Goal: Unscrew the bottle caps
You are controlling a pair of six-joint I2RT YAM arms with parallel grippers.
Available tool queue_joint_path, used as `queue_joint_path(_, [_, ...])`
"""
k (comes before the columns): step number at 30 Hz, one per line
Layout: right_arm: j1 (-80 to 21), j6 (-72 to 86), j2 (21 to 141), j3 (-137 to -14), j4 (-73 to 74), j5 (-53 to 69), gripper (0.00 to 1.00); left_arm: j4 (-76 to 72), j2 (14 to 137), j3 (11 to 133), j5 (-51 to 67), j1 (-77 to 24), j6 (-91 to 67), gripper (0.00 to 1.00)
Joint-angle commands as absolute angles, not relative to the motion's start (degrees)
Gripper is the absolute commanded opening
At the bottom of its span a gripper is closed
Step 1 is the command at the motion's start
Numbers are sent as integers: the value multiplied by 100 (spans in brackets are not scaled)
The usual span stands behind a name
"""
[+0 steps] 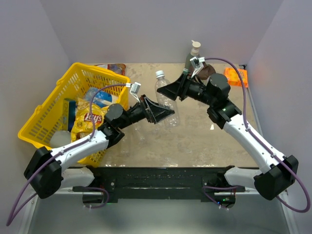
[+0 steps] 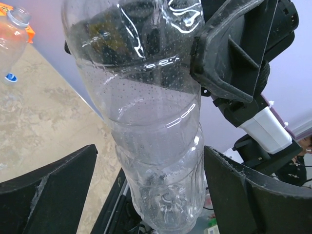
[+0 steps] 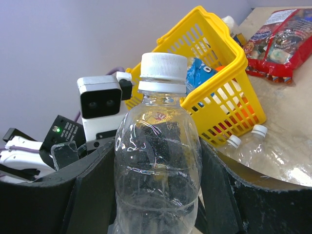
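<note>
A clear ribbed bottle (image 1: 167, 105) with a white cap (image 1: 160, 74) is held tilted above the table between both grippers. My right gripper (image 1: 171, 90) is shut on its upper body; in the right wrist view both fingers press the bottle (image 3: 158, 161) below the cap (image 3: 163, 66). My left gripper (image 1: 160, 115) is open around its base (image 2: 165, 185); the left finger (image 2: 48, 187) stands clear of it. Two more capped bottles (image 3: 243, 146) lie by the basket. An uncapped bottle (image 2: 12, 34) lies far off with a blue cap (image 2: 10, 77) beside it.
A yellow basket (image 1: 58, 105) with chip bags stands at the left. A green pump bottle (image 1: 193, 54) stands at the back. An orange object (image 1: 236, 76) lies at the back right, and a red snack bag (image 3: 278, 39) lies behind the basket.
</note>
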State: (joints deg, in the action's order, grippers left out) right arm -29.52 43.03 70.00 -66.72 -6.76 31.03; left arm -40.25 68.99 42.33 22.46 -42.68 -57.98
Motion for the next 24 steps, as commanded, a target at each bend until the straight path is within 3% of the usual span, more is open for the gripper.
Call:
queue_joint_path(1, [-2997,4403,6917,-6688,-1195,2980,32,-4605,7066,4412,2417,-4377,-5994,92])
queue_joint_path(8, [-3006,4438,6926,-6583,-1301,2953,31,-4965,7233,4447,2478,-4465,-6117,83])
queue_joint_path(14, [-3006,4386,6943,-6539,-1248,2900,32,-5071,7277,4404,2479,-4517,-6117,67])
queue_joint_path(22, [-3006,4245,6873,-6539,-1046,2725,57,-4983,7146,4219,2303,-4509,-6073,57])
queue_joint_path(24, [-3015,4210,6856,-6565,-1002,2707,70,-4922,7111,4184,2276,-4517,-6047,56])
